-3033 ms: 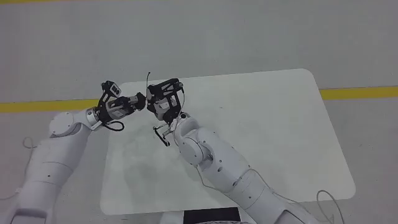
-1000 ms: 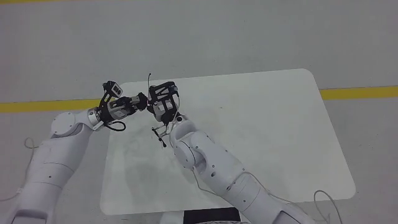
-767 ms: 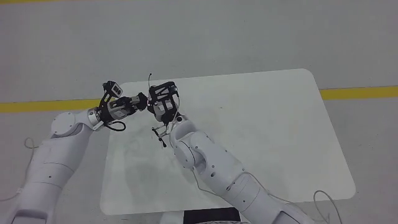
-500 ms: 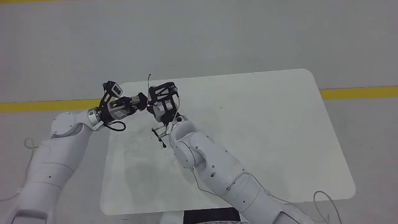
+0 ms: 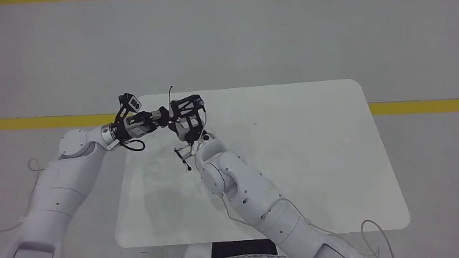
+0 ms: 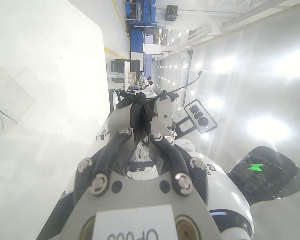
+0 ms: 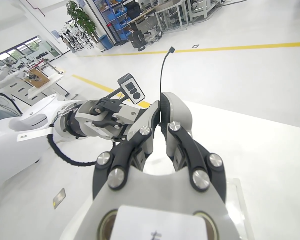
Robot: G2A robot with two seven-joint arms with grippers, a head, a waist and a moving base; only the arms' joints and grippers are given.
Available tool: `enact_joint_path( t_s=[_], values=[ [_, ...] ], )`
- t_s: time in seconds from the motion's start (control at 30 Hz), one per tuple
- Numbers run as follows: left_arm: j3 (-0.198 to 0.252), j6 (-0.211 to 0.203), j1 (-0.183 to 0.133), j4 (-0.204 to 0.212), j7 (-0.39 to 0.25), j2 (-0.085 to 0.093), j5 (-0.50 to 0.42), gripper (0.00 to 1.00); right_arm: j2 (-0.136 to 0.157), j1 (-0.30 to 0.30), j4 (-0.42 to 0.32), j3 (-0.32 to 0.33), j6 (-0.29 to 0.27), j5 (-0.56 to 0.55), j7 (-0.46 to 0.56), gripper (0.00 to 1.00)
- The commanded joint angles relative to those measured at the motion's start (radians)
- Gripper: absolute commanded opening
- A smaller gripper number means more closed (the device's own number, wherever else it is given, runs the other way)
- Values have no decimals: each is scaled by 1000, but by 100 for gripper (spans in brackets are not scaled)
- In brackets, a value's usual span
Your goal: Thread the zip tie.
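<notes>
Zip tie (image 7: 162,76) we held upright in clenched right jaws; left jaws clenched alongside, likely to feed tail.

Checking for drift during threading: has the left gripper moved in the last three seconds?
No. The left gripper sits where it was, just inside the table's far left corner, against the right gripper pinching the zip tie.

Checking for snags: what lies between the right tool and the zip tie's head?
Only the zip tie's bare strap, running from the right tool to the head, in the right wrist view.
</notes>
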Motion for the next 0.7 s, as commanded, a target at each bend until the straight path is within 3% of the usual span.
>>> enact_joint_path(
  t_s=[0.0, 0.67],
  values=[
    [0, 0, 0, 0, 0, 0, 0, 0, -1, 0, -1, 0, -3, 1, -1, 0],
    [0, 0, 0, 0, 0, 0, 0, 0, -5, -1, 15, 7, 13, -11, 14, 0]
  ],
)
